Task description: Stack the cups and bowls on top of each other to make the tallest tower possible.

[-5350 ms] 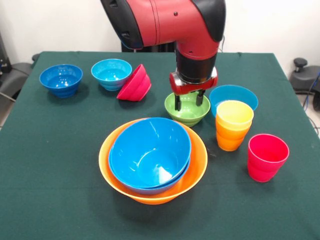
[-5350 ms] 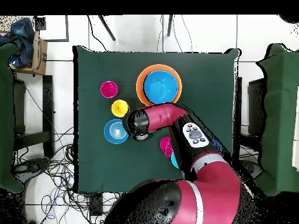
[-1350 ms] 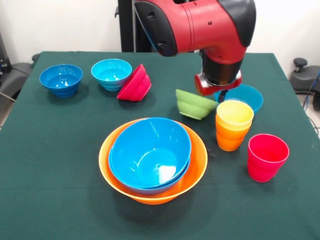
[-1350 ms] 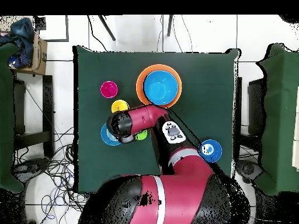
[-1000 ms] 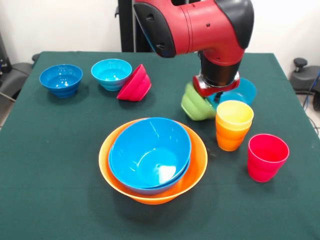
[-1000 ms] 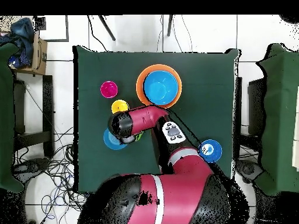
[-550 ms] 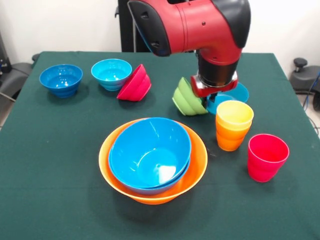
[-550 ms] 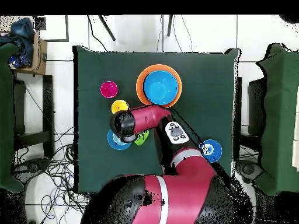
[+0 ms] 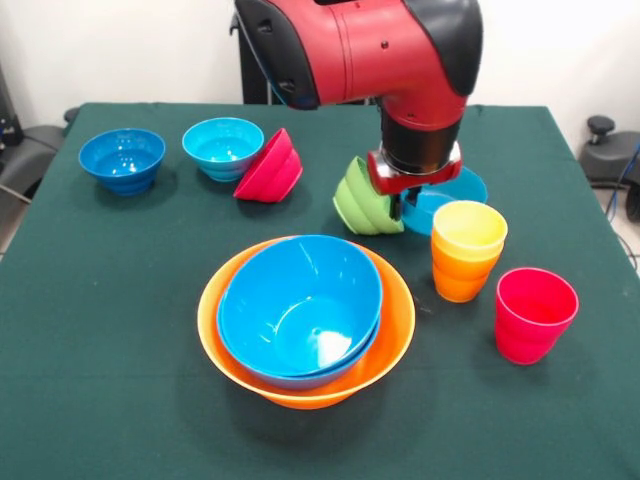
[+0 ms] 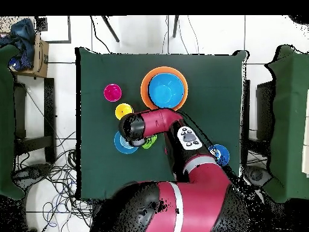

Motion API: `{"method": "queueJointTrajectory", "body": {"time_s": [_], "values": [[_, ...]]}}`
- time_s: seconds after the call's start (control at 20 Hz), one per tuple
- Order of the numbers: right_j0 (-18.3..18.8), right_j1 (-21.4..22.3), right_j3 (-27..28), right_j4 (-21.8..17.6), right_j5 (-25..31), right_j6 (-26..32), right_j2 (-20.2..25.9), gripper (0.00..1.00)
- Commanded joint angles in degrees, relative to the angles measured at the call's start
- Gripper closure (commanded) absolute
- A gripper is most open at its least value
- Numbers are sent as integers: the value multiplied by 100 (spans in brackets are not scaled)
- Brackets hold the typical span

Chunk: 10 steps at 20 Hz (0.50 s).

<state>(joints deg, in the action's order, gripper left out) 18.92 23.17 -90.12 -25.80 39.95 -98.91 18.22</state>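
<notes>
The tower (image 9: 305, 320) is sitting near table centre w/ only two levels so far: big orange bowl (image 9: 385, 345) plus blue bowls nested inside. You're looking at the gripper (image 9: 397, 205) clamping the rim of the blue bowl beside the green one, which is tipped sideways just behind the tower. Cups (image 9: 467, 250) and four more bowls are waiting loose, so most stacking's still ahead.

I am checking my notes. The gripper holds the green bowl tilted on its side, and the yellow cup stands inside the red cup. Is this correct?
Not quite. In the front view the yellow cup stands inside an orange cup, not the red one; the red cup stands apart, nearer the camera. And the gripper holds the blue bowl beside the green one; the green bowl does lie tilted on its side.
</notes>
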Motion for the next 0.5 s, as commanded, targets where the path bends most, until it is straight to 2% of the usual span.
{"method": "queueJointTrajectory", "body": {"time_s": [0.05, 0.35, 0.5], "values": [[359, 448, -242, 72, 200, 491, 437, 100], [919, 1102, -566, 580, 736, 768, 969, 100], [1122, 1252, -557, 749, 992, 848, 1154, 100]]}}
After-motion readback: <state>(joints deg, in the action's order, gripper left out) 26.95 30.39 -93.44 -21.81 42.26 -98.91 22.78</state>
